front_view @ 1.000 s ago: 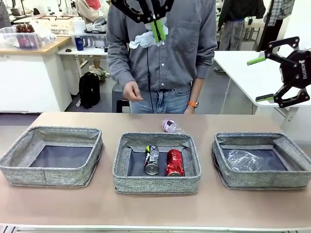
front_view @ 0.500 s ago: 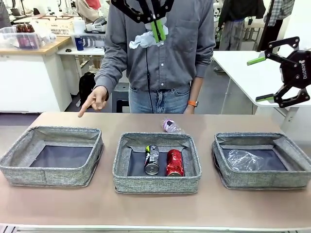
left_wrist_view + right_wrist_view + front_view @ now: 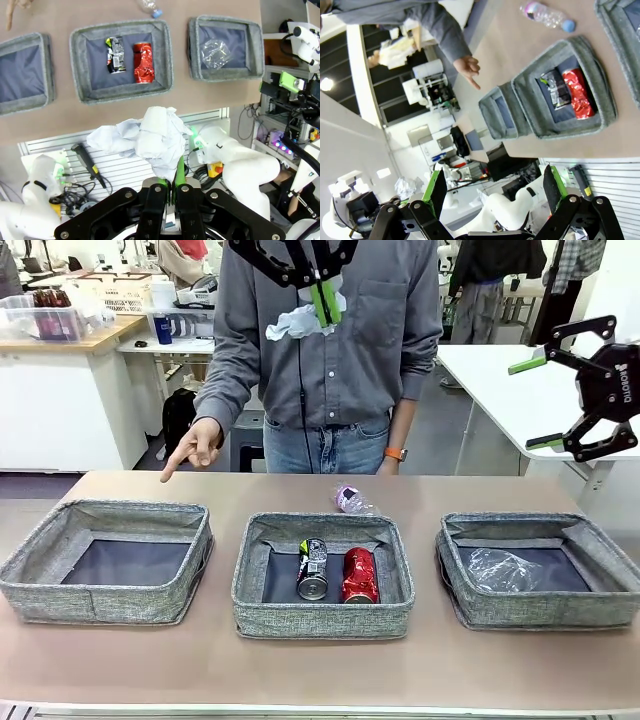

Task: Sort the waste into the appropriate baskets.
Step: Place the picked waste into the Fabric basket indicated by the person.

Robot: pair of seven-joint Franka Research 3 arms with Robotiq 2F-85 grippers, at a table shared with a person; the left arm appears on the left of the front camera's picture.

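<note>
Left gripper [image 3: 322, 302] clamped one paper wad [image 3: 292, 320]; right gripper [image 3: 534, 403] gaped empty. Three baskets [image 3: 322, 618]: two cans [image 3: 337, 572] in middle.

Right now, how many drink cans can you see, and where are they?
2. The dark printed can and the red can lie side by side in the middle basket. None seem hidden.

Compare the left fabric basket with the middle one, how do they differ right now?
The left grey fabric basket holds nothing on its dark base, while the middle grey fabric basket holds a dark printed drink can and a red drink can lying side by side. The person's pointing hand hovers beyond the left basket; a pink-labelled clear plastic bottle lies behind the middle one. Both are low, soft-walled and alike in shape.
</note>
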